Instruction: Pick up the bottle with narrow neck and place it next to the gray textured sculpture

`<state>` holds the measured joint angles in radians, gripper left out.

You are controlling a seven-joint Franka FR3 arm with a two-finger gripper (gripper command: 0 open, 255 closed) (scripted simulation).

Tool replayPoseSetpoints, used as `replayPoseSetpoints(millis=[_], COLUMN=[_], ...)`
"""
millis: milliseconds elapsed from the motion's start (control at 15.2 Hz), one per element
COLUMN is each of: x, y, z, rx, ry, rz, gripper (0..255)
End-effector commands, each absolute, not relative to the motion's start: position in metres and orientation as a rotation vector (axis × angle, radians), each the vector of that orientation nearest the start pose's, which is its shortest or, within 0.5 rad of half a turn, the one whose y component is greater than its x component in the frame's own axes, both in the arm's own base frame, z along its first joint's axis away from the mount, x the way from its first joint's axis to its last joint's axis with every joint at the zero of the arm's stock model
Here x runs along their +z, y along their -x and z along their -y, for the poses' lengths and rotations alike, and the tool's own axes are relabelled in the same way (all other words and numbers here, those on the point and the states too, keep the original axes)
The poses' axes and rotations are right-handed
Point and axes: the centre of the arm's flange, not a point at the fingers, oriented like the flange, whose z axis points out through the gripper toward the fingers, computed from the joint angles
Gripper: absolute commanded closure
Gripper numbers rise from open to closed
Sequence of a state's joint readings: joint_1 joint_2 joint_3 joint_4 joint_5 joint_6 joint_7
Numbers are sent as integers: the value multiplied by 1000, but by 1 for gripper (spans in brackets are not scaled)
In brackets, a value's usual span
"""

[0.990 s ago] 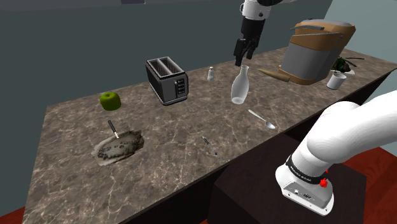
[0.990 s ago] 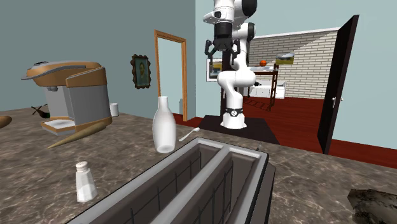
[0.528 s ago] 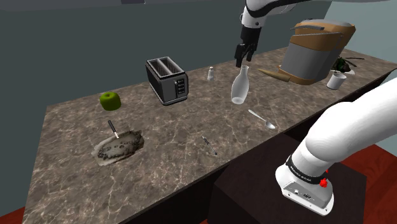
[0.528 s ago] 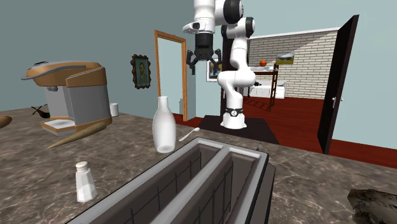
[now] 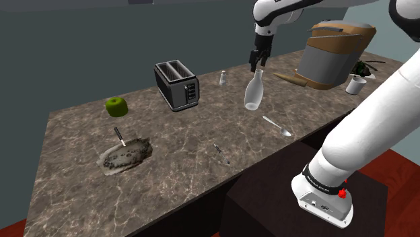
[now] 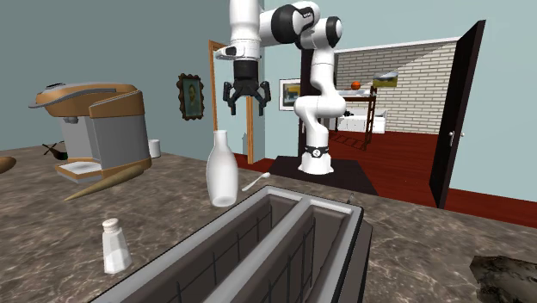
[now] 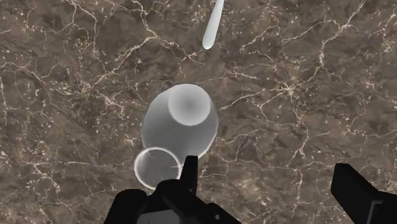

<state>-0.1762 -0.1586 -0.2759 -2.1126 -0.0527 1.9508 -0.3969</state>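
Claw [image 6: 245,102] is hanging open and empty above bottle [image 5: 252,92], which is standing upright on tabletop [image 5: 182,134], well apart from sculpture [image 5: 124,155]. Neck is lining up under one finger, not mid-gap, so dropping now is risking a tip-over.

The bottle [image 5: 252,91] is pale and glassy, with a broad rounded body tapering to a narrow neck with an open mouth. It stands upright on the dark veined counter [image 5: 182,175], toward its far side. The sculpture [image 5: 124,155] — a flat, rough grey-brown slab with a ragged outline — lies well apart from it, toward the shoulder view's left.
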Motion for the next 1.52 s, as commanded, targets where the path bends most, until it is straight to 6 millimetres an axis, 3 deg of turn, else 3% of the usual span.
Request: replayPoseSetpoints(millis=[0, 396, 924, 1386, 1452], x=[468, 435, 395, 395, 395], y=[-462, -487, -486, -486, -486], z=[251, 313, 313, 313, 313], rx=[25, 52, 52, 52, 52], ry=[3144, 3145, 3145, 3145, 3145], rz=[-60, -90, -90, -90, -90], gripper=[0, 0, 0, 0, 255])
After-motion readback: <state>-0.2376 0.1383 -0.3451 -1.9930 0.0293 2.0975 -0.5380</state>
